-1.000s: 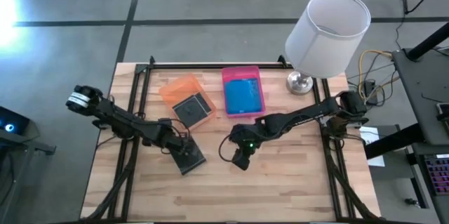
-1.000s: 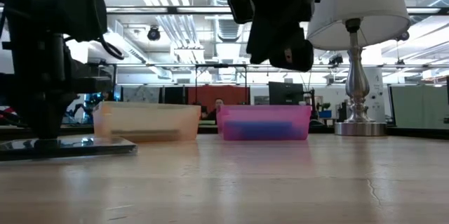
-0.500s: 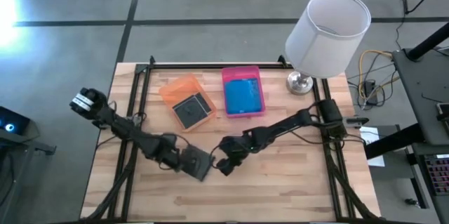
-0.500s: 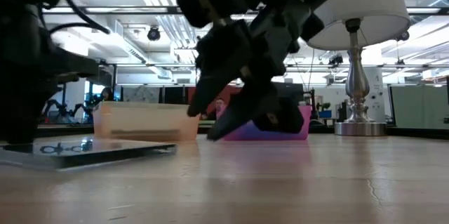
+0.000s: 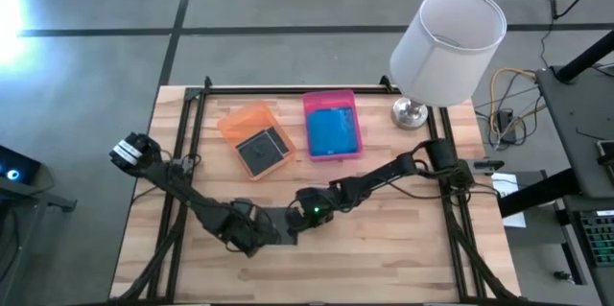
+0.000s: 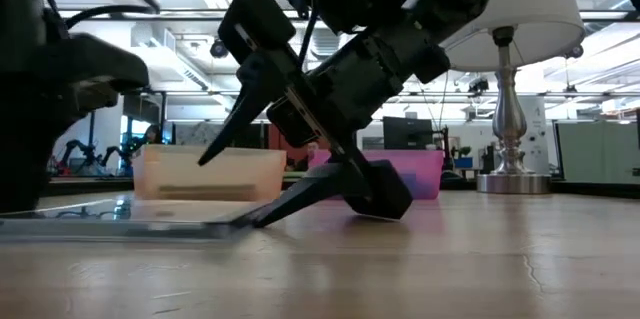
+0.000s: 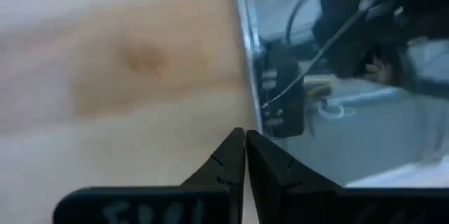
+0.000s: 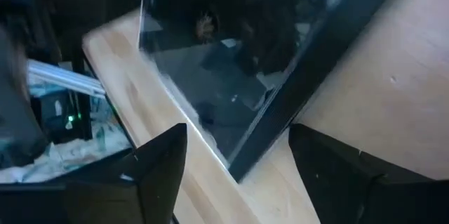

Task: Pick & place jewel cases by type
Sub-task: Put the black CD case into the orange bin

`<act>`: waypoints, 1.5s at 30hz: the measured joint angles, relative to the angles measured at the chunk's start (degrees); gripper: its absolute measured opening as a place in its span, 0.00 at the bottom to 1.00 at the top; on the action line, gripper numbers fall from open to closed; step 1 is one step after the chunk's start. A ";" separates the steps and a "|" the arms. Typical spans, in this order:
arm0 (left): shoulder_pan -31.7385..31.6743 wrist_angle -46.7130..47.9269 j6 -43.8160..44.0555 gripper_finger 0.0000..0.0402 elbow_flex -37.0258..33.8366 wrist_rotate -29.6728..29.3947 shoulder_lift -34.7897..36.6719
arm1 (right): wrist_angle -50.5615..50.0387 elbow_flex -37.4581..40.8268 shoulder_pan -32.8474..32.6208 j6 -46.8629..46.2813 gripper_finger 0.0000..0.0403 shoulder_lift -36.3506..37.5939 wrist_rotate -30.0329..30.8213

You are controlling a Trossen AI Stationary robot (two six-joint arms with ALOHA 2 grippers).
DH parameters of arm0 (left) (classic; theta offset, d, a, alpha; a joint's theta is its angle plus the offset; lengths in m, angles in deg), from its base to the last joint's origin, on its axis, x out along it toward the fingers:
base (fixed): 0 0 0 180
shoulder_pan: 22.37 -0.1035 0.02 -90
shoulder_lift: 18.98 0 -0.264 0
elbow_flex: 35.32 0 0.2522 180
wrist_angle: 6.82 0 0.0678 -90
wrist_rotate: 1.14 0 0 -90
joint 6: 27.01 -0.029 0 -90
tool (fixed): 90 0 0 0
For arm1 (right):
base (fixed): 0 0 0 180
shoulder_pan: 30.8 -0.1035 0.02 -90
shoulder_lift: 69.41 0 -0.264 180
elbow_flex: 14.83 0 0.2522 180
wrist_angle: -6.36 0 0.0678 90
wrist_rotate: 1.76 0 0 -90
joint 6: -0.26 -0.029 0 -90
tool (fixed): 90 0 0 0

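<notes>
Near the front middle of the wooden table (image 5: 403,248) lies the thin flat dark-framed jewel case with a clear lid (image 5: 274,226), flat on the boards, and the coming move looks to turn on how it sits between the 2 grippers. Its spine edge faces the right gripper (image 5: 299,221), which tilts down with 1 finger (image 6: 300,195) touching the table beside the case's edge and the other raised, so its jaws stand wide apart and hold nothing; the right wrist view shows the case's corner (image 8: 245,83) just ahead of those spread fingers. On the case's far side, the left gripper (image 5: 245,237) sits at the opposite edge with its 2 tips pressed together, gripping nothing I can see, the case edge (image 7: 242,62) running straight ahead of them. Both arms are about equally close. Farther back stand the orange translucent tray (image 5: 236,120) holding 1 dark case and the pink translucent tray (image 5: 309,105) holding blue ones
</notes>
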 joint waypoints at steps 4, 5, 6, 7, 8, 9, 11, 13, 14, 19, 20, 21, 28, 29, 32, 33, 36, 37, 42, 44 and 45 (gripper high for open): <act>0.20 0.47 -1.87 0.00 2.55 0.69 -2.41 | 0.19 0.04 0.14 -0.48 0.63 -0.08 1.50; 0.17 0.64 -2.28 0.00 2.82 0.90 -2.86 | 0.29 0.04 0.14 -0.42 0.62 -0.05 1.66; 0.17 0.73 -2.67 0.00 2.99 1.17 -3.38 | 0.42 -0.03 0.16 -0.20 0.62 -0.07 1.65; 0.17 0.76 -2.83 0.00 3.06 1.37 -3.95 | 0.46 -0.22 0.16 0.32 0.61 -0.07 1.51; 0.20 0.81 -2.95 0.00 3.06 1.53 -4.41 | 0.85 -0.34 0.16 1.25 0.61 0.01 1.06; 0.20 0.80 -3.02 0.00 2.95 1.61 -4.72 | 0.91 -0.60 0.19 2.13 0.60 0.04 0.23; 0.24 0.77 -3.02 0.00 2.81 2.19 -5.29 | 0.52 -1.13 0.29 3.82 0.59 0.63 -0.84; 0.28 0.71 -3.05 0.00 2.79 2.26 -5.34 | -0.23 -1.25 0.27 5.74 0.59 1.47 -0.50; 0.27 0.64 -3.21 0.00 2.77 2.26 -5.34 | -0.90 -1.25 0.27 6.82 0.59 2.09 -0.09; 0.28 0.57 -3.51 0.00 2.70 2.49 -5.33 | -0.66 -1.42 0.66 10.80 0.61 5.82 -3.09; 0.28 0.57 -3.50 0.00 2.70 2.56 -5.34 | -0.31 -1.50 0.59 11.86 0.61 6.64 -3.36; 0.28 0.53 -3.50 0.00 2.68 2.56 -5.34 | 0.05 -1.58 0.49 12.61 0.62 7.48 -3.66; 0.22 0.18 -3.62 0.00 2.66 2.28 -5.34 | -0.04 -2.22 -0.04 14.99 0.62 8.14 -2.87; 0.22 0.18 -3.61 0.00 2.66 2.27 -5.34 | -0.02 -2.50 -0.06 15.01 0.61 8.03 -2.47; 0.22 0.18 -3.57 0.00 2.68 2.28 -5.34 | 0.09 -3.32 -0.19 15.36 0.60 7.23 -1.90; 0.20 -0.12 -3.45 0.00 2.71 2.14 -5.32 | 1.10 -3.74 -0.24 16.21 0.60 6.85 -1.55; 0.17 -0.56 -2.63 0.00 2.72 1.93 -5.27 | 1.03 -4.14 -0.18 18.51 0.58 6.27 -1.18; 0.17 -0.80 -2.56 0.00 2.72 1.89 -5.27 | 2.05 -4.46 -0.13 19.64 0.58 6.27 -1.05; 0.13 -1.81 -2.35 0.00 2.72 1.72 -5.27 | 2.48 -5.51 -0.18 19.77 0.57 6.27 -0.97; 0.13 -2.07 -2.26 0.00 2.72 1.55 -5.25 | 0.74 -5.33 -0.21 17.66 0.56 5.41 -0.98; 0.13 -2.17 -2.21 0.00 2.72 1.33 -5.21 | -0.42 -5.32 -0.20 16.46 0.55 5.15 -0.98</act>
